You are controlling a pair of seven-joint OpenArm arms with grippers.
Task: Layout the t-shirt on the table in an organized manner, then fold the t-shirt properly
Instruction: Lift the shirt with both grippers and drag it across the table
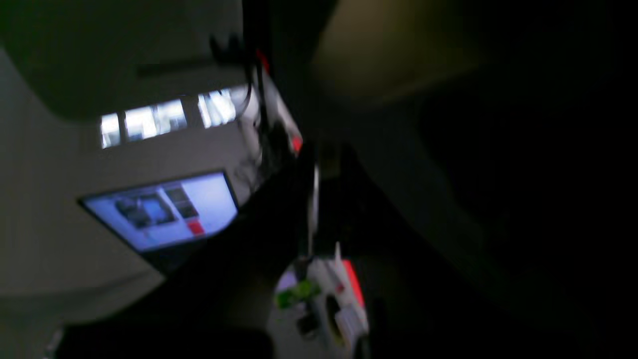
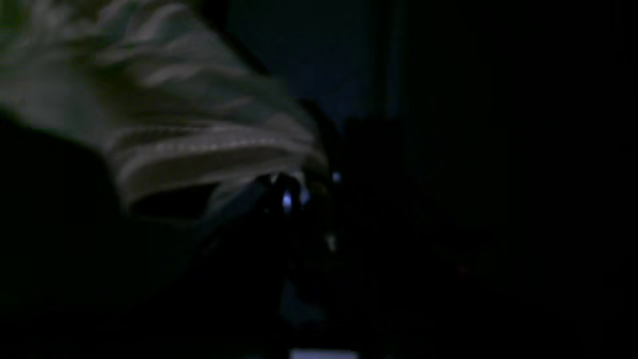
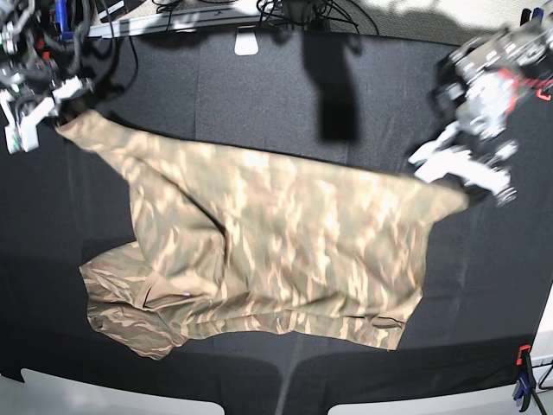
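Observation:
The camouflage t-shirt (image 3: 285,251) hangs stretched between my two grippers, its lower part lying rumpled on the black table (image 3: 216,95). At the base view's right, my left gripper (image 3: 455,184) is shut on one shirt corner. My right gripper (image 3: 62,119), at the far left of that view, is shut on the opposite corner. The right wrist view is dark and shows a bunched fold of the t-shirt (image 2: 189,134) running into the jaws. The left wrist view is blurred, with only a dim tan patch of the t-shirt (image 1: 394,50).
Cables and a white block (image 3: 247,41) lie along the table's far edge. A red-and-blue clamp (image 3: 522,380) grips the near right edge. White corners (image 3: 78,396) show at the front. A lit monitor (image 1: 164,212) appears in the left wrist view.

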